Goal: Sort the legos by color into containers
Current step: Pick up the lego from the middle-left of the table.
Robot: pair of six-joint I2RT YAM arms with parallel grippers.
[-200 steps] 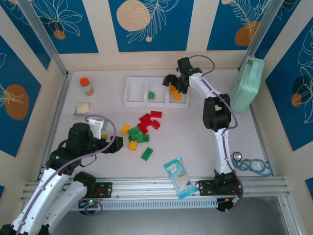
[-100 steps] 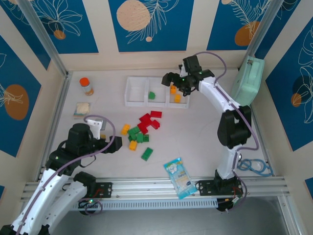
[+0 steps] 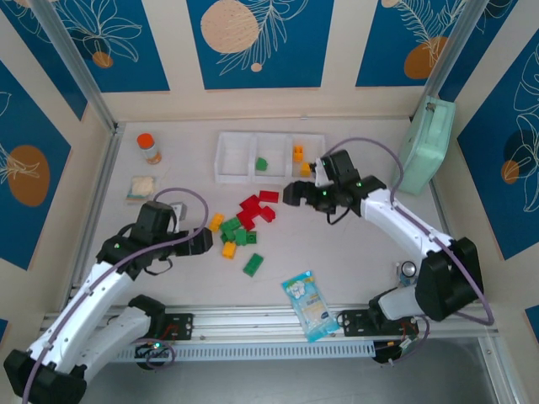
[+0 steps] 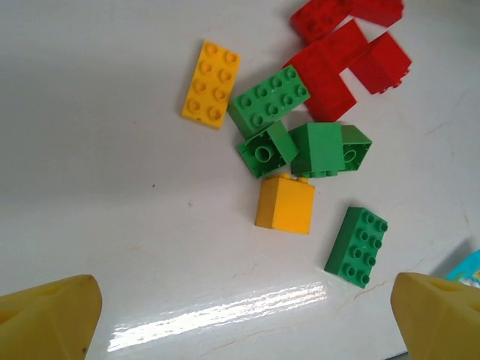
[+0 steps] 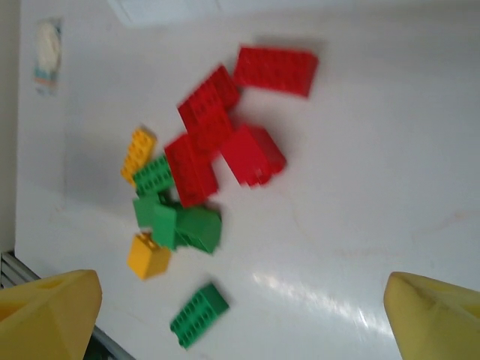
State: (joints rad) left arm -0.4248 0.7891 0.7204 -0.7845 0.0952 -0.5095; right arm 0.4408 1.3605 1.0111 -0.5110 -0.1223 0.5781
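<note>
right gripper, fingers spread and empty, is swinging away from the containers toward the loose legos lying near them; left gripper, likewise spread, is approaching too. next pick seems due.

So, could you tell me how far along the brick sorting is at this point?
Done: one green brick sits in the tray's middle bin and two orange bricks in the right bin. In hand: nothing; both arms' jaws are open and empty. Left: red bricks, green bricks and orange ones loose on the table.
</note>
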